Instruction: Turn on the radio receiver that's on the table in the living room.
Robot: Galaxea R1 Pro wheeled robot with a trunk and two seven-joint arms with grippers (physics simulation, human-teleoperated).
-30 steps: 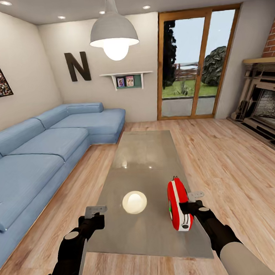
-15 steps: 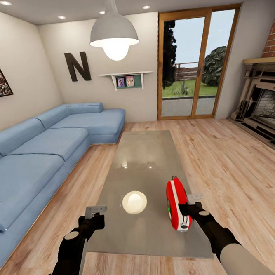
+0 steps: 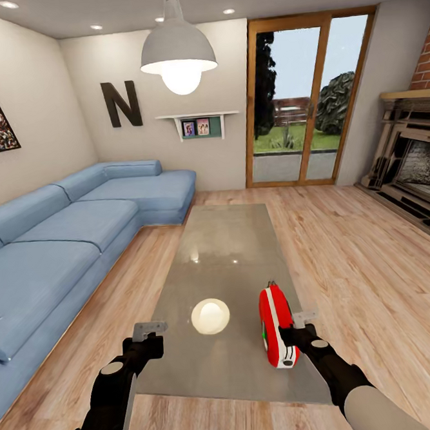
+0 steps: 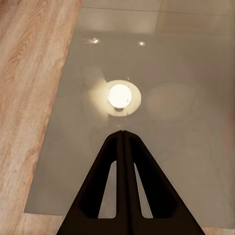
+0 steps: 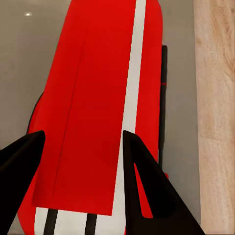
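A blue corner sofa (image 3: 62, 240) is seen along the left wall of the living room, with a dark letter N (image 3: 121, 104) mounted above it. The left gripper (image 3: 149, 328) is held over the near left corner of the worktop (image 3: 224, 253), above the glossy grey surface; in the left wrist view its fingers (image 4: 122, 166) are pressed together into a single point. The reflection of the pendant lamp (image 3: 178, 53) is seen as a bright disc (image 3: 210, 316) on the worktop, just beyond that gripper. Further right, the radio receiver (image 3: 277, 326) is found near the worktop's near right edge, standing on its narrow side, red with a white stripe. The right gripper (image 3: 294, 328) is placed at the radio receiver's near right side. In the right wrist view its fingers (image 5: 142, 181) are spread apart, with the red body (image 5: 98, 112) lying between and beyond them; whether it is touched cannot be told. A glass door (image 3: 306, 98) and a brick fireplace (image 3: 411, 154) are seen at the far right
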